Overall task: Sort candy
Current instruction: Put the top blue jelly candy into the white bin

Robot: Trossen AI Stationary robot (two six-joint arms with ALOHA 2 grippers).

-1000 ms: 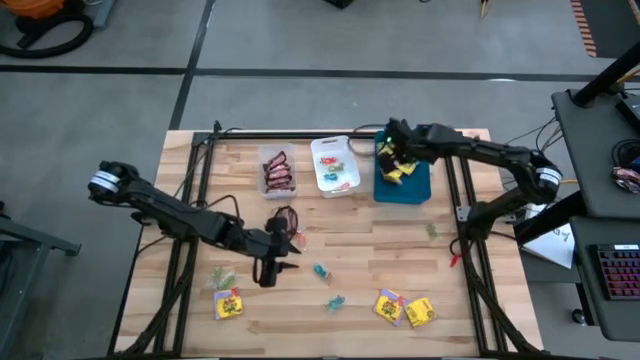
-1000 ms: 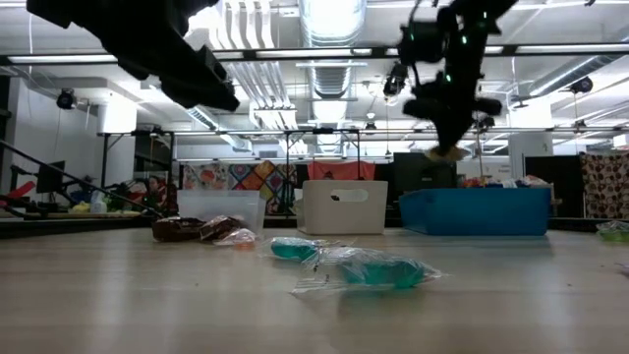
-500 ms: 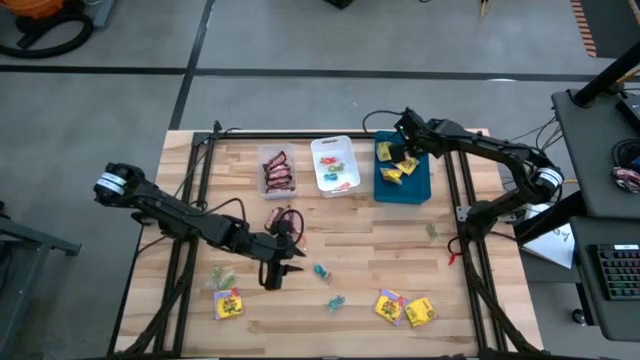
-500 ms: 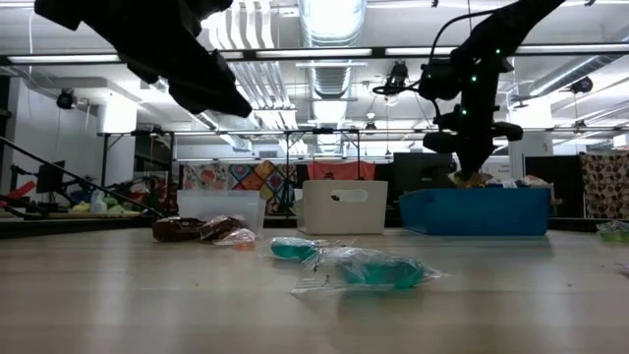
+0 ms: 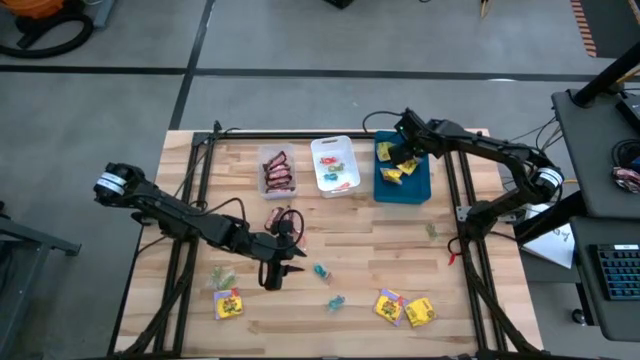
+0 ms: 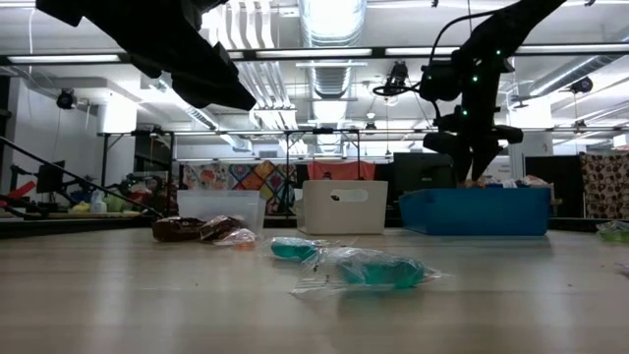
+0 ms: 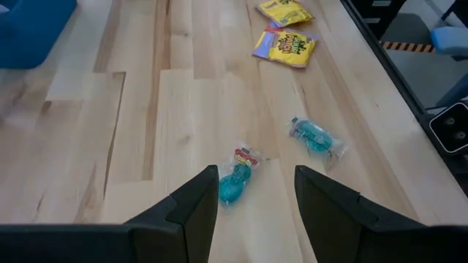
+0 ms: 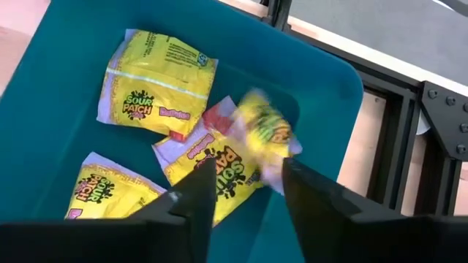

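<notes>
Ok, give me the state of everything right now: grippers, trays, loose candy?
Right gripper: open above the blue tray, a yellow packet dropping.
Left gripper: open, empty, above a teal candy.
Clear tray: holds dark bars.
White tray: holds small pieces.

A grey concrete floor [image 5: 300, 40] is seen all around the wooden table [image 5: 350, 230], which is framed with black rails. A desk with a keyboard [image 5: 615, 270] is parked off to one side. Across the room, bright ceiling lights [image 6: 329, 20], exposed ducting and a colourful patterned quilt [image 6: 251, 177] on the back wall can be made out.
</notes>
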